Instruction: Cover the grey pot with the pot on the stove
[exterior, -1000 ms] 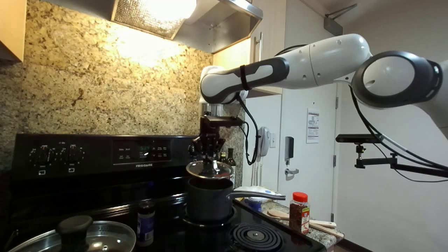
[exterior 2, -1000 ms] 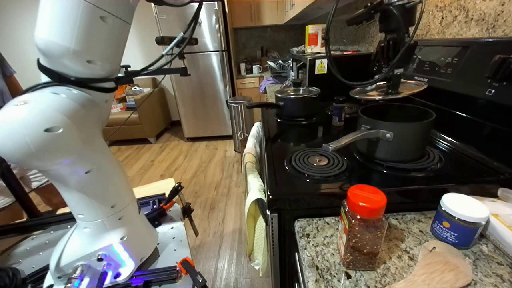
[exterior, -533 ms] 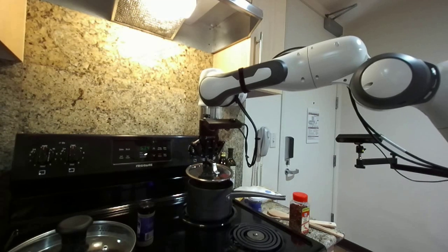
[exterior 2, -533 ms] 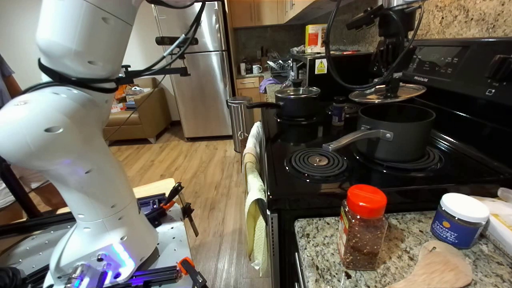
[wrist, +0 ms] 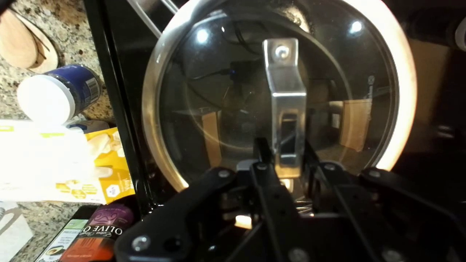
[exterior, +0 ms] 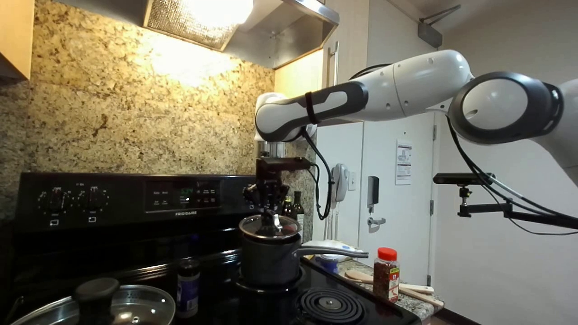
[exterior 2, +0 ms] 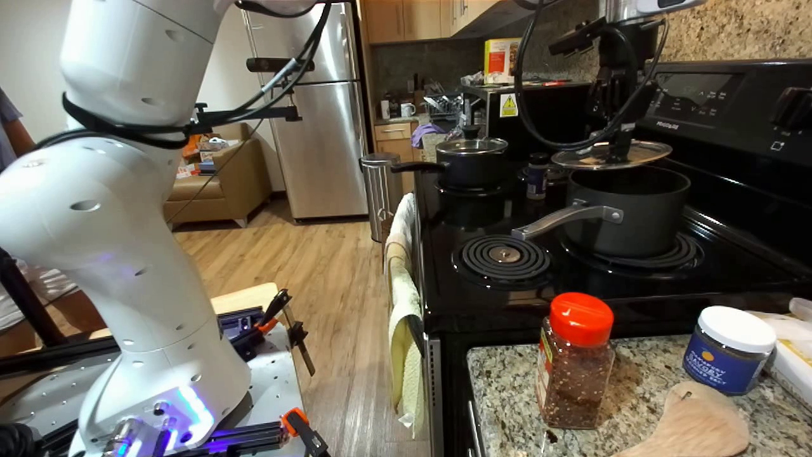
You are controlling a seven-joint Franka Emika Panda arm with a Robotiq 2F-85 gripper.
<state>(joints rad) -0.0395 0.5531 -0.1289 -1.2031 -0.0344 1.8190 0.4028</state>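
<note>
The covering is well along but not finished. In an exterior view the grey pot (exterior 2: 625,222) sits on a burner (exterior 2: 690,249) of the stove (exterior 2: 755,257), the pot handle (exterior 2: 561,218) reaching out toward nine o'clock, and the lid (exterior 2: 585,157) hangs at twelve o'clock from it, just above the mouth and seemingly a touch toward eleven. The lid looks tilted there, its nine-o'clock edge lower than its three-o'clock edge, and the dark opening shows beneath, so it is not seated; whether any part of its edge touches the pot's rim cannot be told. In the wrist view the gripper (wrist: 286,150) stands toward six o'clock, clamped on the lid handle (wrist: 288,103) near that strap's six-o'clock end, one of its fingers (wrist: 263,151) on each side. The task sentence names a pot as the cover, yet a lid is what is held. Done, by the look of it: a grasp that carries the lid, and a rough line-up over the pot. Remaining, as a judgement: level the lid, perhaps nudge it toward the pot's middle, lower it until its edge sits all round, then part the fingers and lift away toward twelve. Letting go while it is tilted could leave it cocked on the rim. A second pot (exterior 2: 469,170), between nine and ten o'clock from the grey one, has a cover (exterior 2: 472,146) of its own and seems to need nothing.
</note>
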